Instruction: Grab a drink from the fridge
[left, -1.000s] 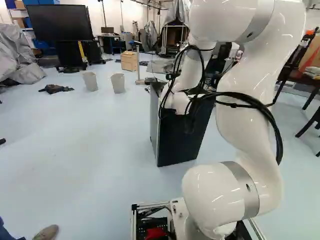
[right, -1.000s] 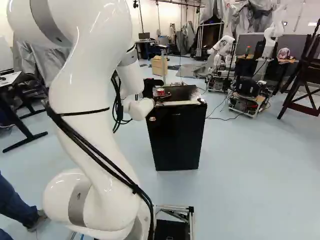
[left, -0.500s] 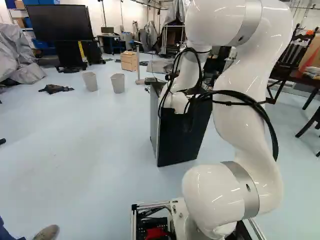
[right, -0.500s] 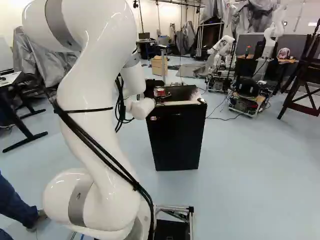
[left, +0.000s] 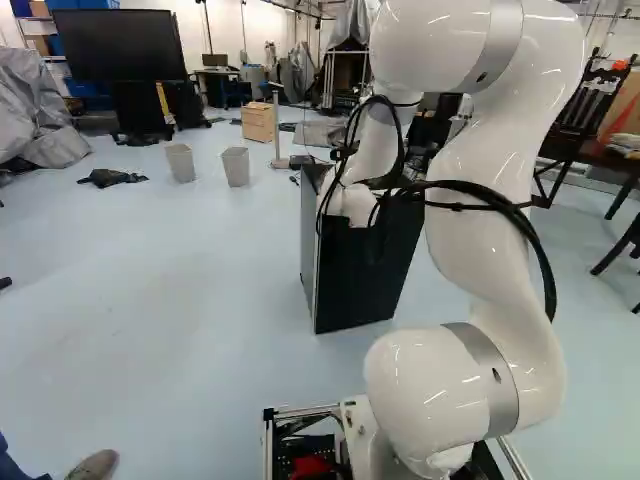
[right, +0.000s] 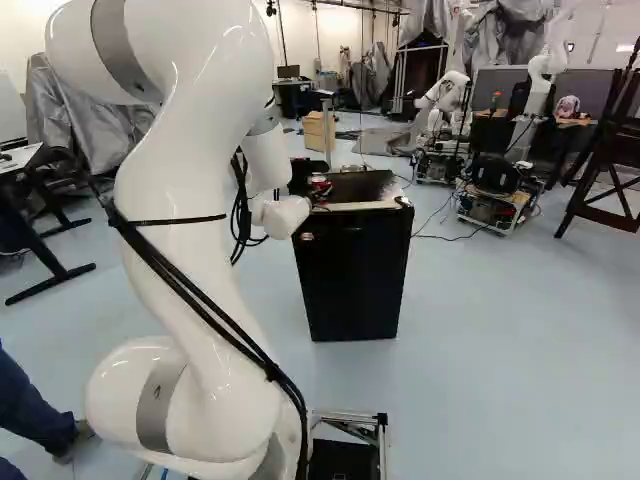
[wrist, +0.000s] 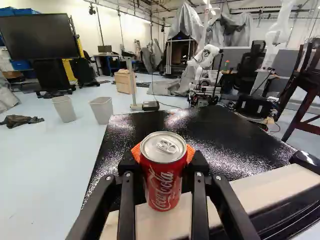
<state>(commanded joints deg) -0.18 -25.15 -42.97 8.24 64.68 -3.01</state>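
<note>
Hand (right: 320, 190) noted over the near part of the fridge (right: 352, 280). In the wrist view, the red can (wrist: 163, 172) is clamped upright between the fingers of the hand (wrist: 163, 161), with the orange pads (wrist: 191, 153) pressed to its sides. Whether its base is touching the fridge cannot be told.

Surroundings: the fridge is placed ahead of the base, with the arm (right: 180, 190) extended to it. Black cables (left: 480, 195) are looped along the arm. Beyond the fridge, two waste bins (left: 181, 162) (left: 236, 166), a wooden drawer unit (left: 258, 121) and a post (wrist: 131, 82) are seen. Dark cloth (left: 110, 178) is seen near the bins, and a large screen (left: 118, 45) behind them. Another robot (right: 440, 115) is located farther back; a dark wooden frame (right: 605, 150) is seen at the right of the right base view.

Surface: glossy black top (wrist: 215, 145), streaked with reflections; a pale strip (wrist: 255, 192) is set along its near edge.

Room: pale blue floor (right: 480, 330), white walls (wrist: 120, 35), grey covers (wrist: 227, 31) draped at the back.
</note>
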